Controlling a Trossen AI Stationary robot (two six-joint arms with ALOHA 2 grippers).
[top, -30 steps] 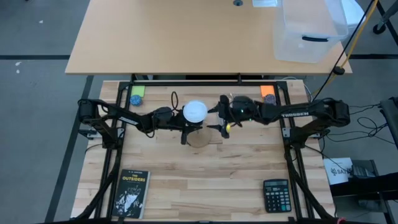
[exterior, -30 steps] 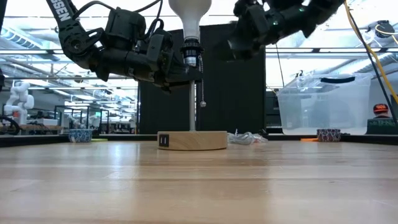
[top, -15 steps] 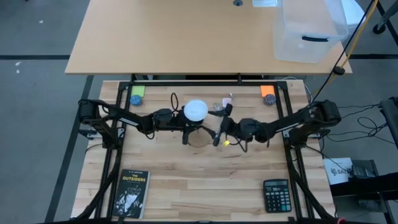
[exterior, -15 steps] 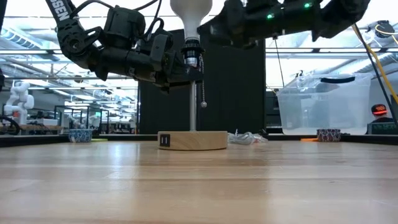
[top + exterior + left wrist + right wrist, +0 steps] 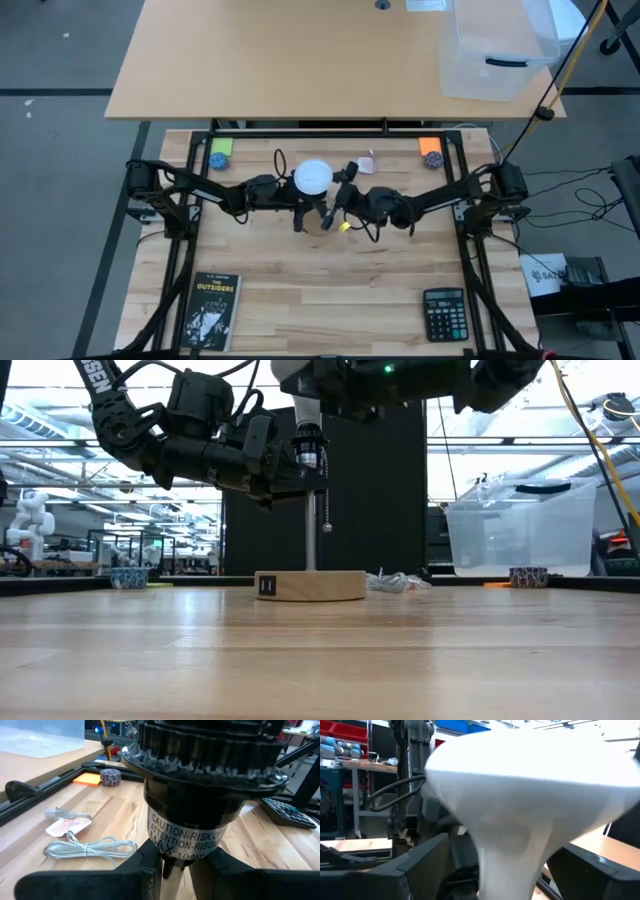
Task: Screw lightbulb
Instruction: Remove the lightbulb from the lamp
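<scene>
White frosted lightbulb (image 5: 313, 177), globe up, upright, narrow neck seated in the black socket (image 5: 309, 457) atop the lamp stand's post

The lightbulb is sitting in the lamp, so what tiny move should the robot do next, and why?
Probably close the right claw on the lightbulb and start to twist. Its fingers stand open on either side of the bulb's neck, not yet gripping. The left claw is clamped on the lamp's stem below the black socket, so the lamp should hold steady.

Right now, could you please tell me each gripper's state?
Left gripper: closed on the lamp stem under the socket.
Right gripper: open around the lightbulb, not gripping.
</scene>
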